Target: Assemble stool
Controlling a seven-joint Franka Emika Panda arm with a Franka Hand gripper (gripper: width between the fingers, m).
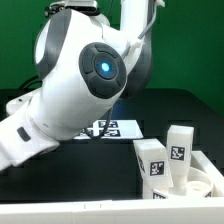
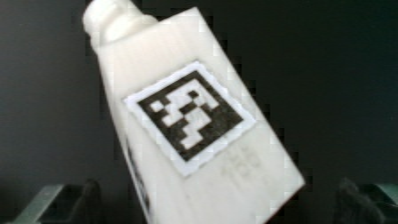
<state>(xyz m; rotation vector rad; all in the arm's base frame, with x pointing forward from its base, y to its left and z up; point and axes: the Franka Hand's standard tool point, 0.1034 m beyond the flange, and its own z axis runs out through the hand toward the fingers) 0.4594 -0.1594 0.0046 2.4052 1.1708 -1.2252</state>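
Observation:
In the wrist view a white block leg (image 2: 187,110) with a black-and-white marker tag lies tilted on the dark table. Its lower end sits between my gripper's (image 2: 214,205) two dark fingers (image 2: 68,203), with a gap on each side. The jaws stand open and do not touch it. In the exterior view, two more white legs (image 1: 151,160) (image 1: 180,146) with tags stand upright on the round rimmed seat (image 1: 205,186) at the lower right. The arm's body hides my gripper and the lying leg in that view.
The marker board (image 1: 106,128) lies flat on the black table behind the arm. A white border (image 1: 60,214) runs along the table's front edge. The arm's large white links (image 1: 80,80) fill the exterior view's left and middle.

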